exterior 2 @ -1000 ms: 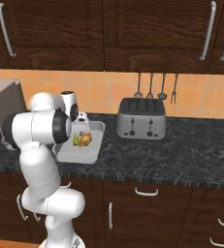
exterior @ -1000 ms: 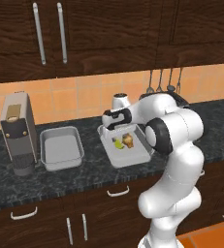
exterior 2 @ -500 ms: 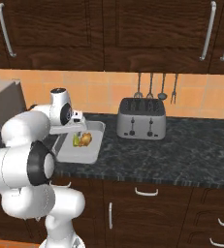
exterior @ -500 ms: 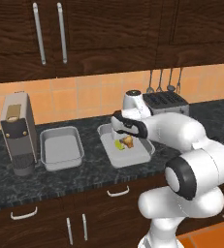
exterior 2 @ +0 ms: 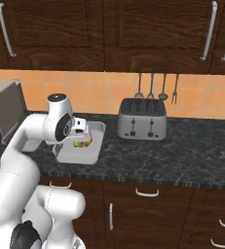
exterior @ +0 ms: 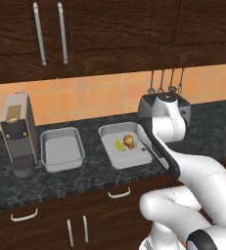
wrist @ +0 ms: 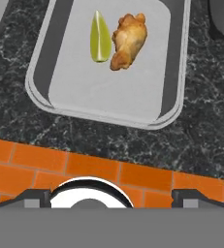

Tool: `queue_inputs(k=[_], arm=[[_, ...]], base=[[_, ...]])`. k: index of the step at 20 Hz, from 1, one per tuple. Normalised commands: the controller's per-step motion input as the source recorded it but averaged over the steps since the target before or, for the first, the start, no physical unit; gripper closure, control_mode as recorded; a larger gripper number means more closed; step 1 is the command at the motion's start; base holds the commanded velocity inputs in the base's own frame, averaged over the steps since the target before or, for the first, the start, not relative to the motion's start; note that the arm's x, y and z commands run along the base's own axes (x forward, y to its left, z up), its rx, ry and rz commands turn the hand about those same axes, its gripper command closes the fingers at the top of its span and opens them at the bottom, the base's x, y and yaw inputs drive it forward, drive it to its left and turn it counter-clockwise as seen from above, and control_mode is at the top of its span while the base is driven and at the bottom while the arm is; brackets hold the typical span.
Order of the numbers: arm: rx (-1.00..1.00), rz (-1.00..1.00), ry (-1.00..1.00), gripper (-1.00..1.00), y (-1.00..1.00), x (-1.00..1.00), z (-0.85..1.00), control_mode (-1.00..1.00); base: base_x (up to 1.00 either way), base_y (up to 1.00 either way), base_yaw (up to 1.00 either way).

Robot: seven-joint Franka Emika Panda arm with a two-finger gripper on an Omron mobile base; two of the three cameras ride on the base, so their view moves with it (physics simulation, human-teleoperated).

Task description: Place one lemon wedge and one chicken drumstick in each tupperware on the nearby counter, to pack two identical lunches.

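Black-and-grey marbled stone makes up the counter, which runs under dark wooden cupboards and an orange tiled wall. At the left end in the left base view stands a coffee machine. Just beside it, to the right, lies the first tupperware, a shallow light-grey box with nothing lying in it. Next along is the second tupperware, holding a yellow-green lemon wedge and a browned chicken drumstick. In the hand view these two lie side by side, close or just touching, toward one end of the box, the rest of its floor bare. Further right a silver toaster stands against the wall, with utensils hanging on the tiles above it. The gripper hangs above the second box with its two finger tips spread wide apart at the view's bottom edge, nothing between them.
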Motion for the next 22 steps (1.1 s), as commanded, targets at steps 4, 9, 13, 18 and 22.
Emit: queue_inputs(k=[4,9,13,18,22], arm=[[0.01,0.0,0.0,-1.0,-0.23,-1.0,0.77,-1.0],[0.0,0.0,-0.04,-1.0,-0.03,-1.0,0.88,-1.0],[0.0,-0.04,-0.03,-1.0,-0.07,-0.94,0.82,-1.0],[0.05,-0.13,-0.06,-1.0,-0.24,-0.59,0.28,-1.0],[0.0,0.0,0.0,-1.0,0.0,0.0,0.0,-1.0]], base=[[0.0,0.0,0.0],[0.0,0.0,0.0],[0.0,0.0,0.0],[0.0,0.0,0.0],[0.0,0.0,0.0]])
